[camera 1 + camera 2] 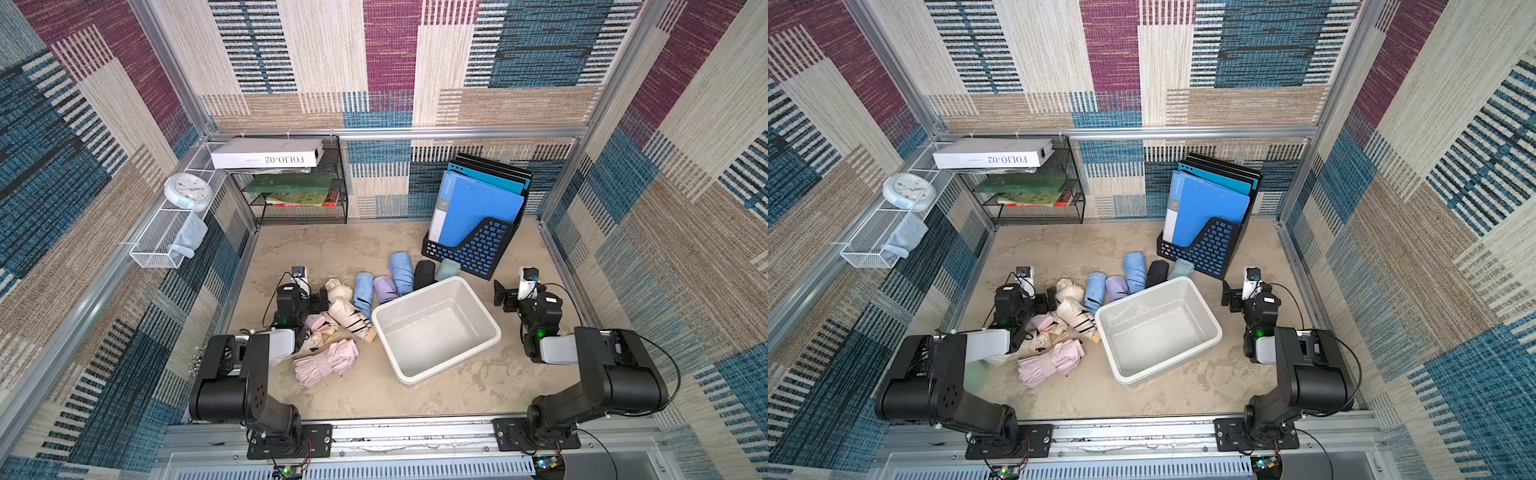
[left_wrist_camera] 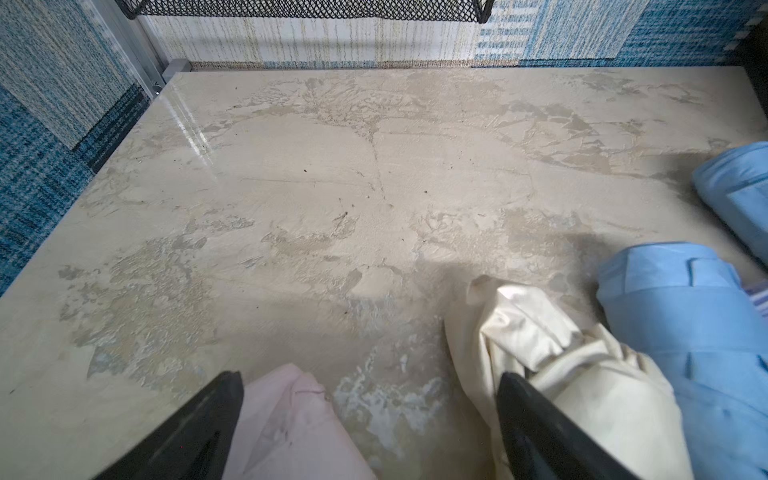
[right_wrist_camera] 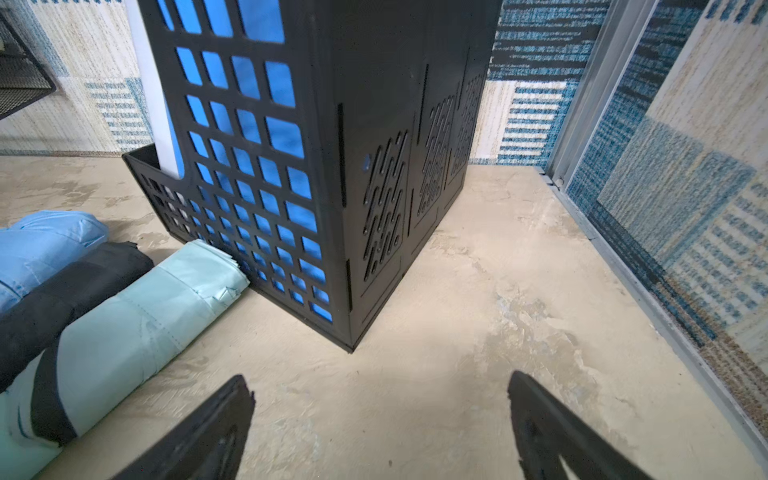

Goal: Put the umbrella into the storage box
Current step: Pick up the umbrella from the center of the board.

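Note:
The storage box (image 1: 409, 296), an off-white tub, lies empty at mid-table in both top views. Several folded umbrellas lie left of and behind it: pink (image 1: 326, 361), cream (image 1: 351, 316), blue (image 1: 363, 293), lilac (image 1: 385, 289), black (image 1: 424, 274) and pale teal (image 1: 448, 269). My left gripper (image 1: 322, 300) hangs open just left of the cream ones. In the left wrist view a pink umbrella (image 2: 291, 428) lies between its spread fingers, ungripped, and a cream umbrella (image 2: 582, 395) lies by one finger. My right gripper (image 1: 503, 295) is open over bare table to the right of the box, holding nothing.
A black lattice file holder (image 1: 478, 249) with blue folders stands behind the box, the teal umbrella (image 3: 124, 316) touching it. At the back left stands a black mesh shelf (image 1: 299, 187) with books. A white wire basket (image 1: 166, 237) and a clock (image 1: 188, 191) hang on the left wall.

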